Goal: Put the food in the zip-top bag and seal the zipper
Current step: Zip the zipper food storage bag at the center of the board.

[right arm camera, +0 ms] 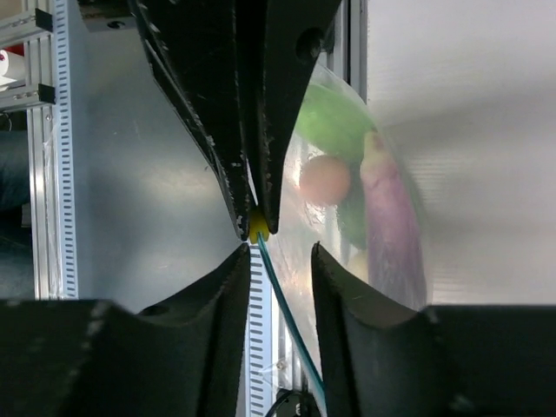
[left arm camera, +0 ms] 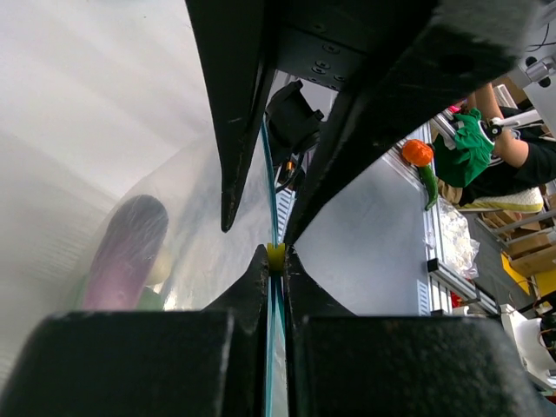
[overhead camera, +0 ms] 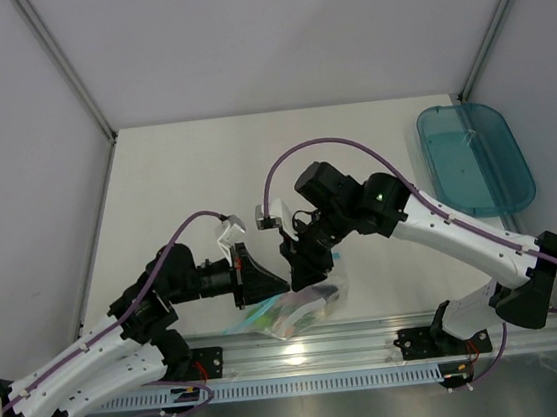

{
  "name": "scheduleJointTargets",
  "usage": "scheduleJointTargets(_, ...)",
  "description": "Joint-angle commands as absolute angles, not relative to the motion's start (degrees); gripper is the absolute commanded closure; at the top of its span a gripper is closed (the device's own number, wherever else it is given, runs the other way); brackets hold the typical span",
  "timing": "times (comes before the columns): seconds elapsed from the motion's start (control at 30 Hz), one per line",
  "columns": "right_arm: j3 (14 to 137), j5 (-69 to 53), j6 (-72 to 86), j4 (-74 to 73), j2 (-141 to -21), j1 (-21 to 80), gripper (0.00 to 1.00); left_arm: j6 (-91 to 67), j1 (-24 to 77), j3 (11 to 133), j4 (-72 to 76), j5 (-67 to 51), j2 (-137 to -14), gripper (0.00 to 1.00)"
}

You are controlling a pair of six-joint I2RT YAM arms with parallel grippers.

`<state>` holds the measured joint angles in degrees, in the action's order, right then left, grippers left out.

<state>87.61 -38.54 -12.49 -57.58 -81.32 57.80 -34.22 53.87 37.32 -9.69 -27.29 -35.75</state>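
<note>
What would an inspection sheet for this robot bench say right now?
Surface: white table, no spills seen.
Job's things: zip-top bag held at the near edge; eggplant, pink ball and green piece show inside it; zipper runs between both hands.
Clutter: teal tray at the far right; nothing else seen.
Hands: left hand shut on the zipper; right hand open, fingers either side of the zipper.
Cables: purple cables loop over each arm, apart from the bag.
Surroundings: white walls; metal rail along the near edge.
</note>
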Motion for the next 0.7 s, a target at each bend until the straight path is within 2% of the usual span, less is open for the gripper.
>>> scheduleJointTargets(0.0,86.40,-39.90,-13.01,-57.66,-80.51,58.18,0.66,-32.87,53.96,40.43,-8.96,-28.39,-35.07,0.99)
scheduleJointTargets(0.17,84.82,-38.15,-12.13,-56.25,-78.93,58.18,0.90,-32.43,53.96,40.60,-9.84,-27.95,-34.54,0.99)
scheduleJointTargets(0.2,84.64,-37.80,-11.95,-55.90,-78.40,58.18,1.00,-32.43,53.96,40.52,-10.02,-27.95,-34.54,0.99)
scheduleJointTargets(0.27,84.20,-36.22,-11.25,-54.76,-77.87,58.18,1.00,-32.34,53.96,40.61,-10.37,-27.77,-34.54,1.00)
scheduleJointTargets(0.4,82.01,-24.82,-7.04,-50.72,-76.29,57.83,1.00,-32.26,53.96,40.60,-11.60,-26.54,-33.67,0.99)
scheduleJointTargets(0.67,75.68,-13.89,-0.88,-42.72,-71.64,52.13,1.00,-31.55,53.96,41.04,-17.40,-21.81,-29.98,0.99)
